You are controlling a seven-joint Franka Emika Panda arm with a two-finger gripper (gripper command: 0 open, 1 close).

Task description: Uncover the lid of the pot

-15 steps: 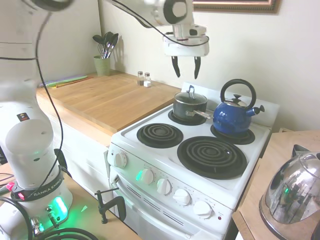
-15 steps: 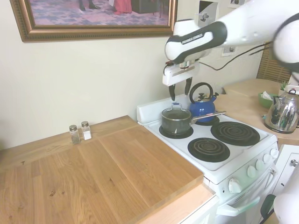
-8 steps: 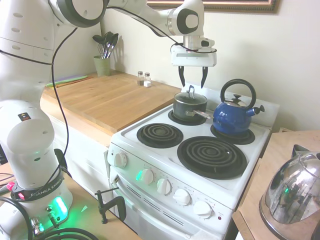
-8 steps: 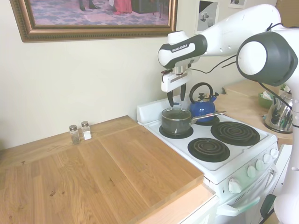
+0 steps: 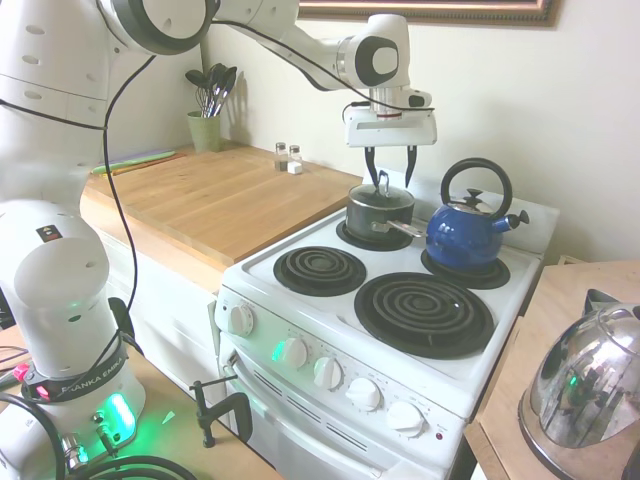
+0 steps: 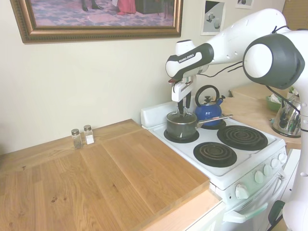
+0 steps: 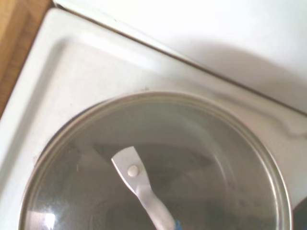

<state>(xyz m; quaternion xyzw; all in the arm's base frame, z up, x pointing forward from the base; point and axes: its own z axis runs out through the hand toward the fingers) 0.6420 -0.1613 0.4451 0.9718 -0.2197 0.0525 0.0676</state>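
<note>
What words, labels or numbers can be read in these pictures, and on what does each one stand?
"FRANKA EMIKA": on the arm's dark band, second exterior view.
"RANKA EMIKA", first letter hidden: on the arm's base ring, first exterior view.
Stove knobs: markings too small to read.
Wall pictures: no readable text.

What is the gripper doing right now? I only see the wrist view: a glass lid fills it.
Observer: The gripper is open, directly above the lid's loop handle.
Operator: Is the lid on its pot?
Observer: Yes, it sits closed on the pot, not yet lifted.
Operator: Which things stand close by?
Observer: A blue kettle stands beside the pot; the pot's silver handle points toward it.
</note>
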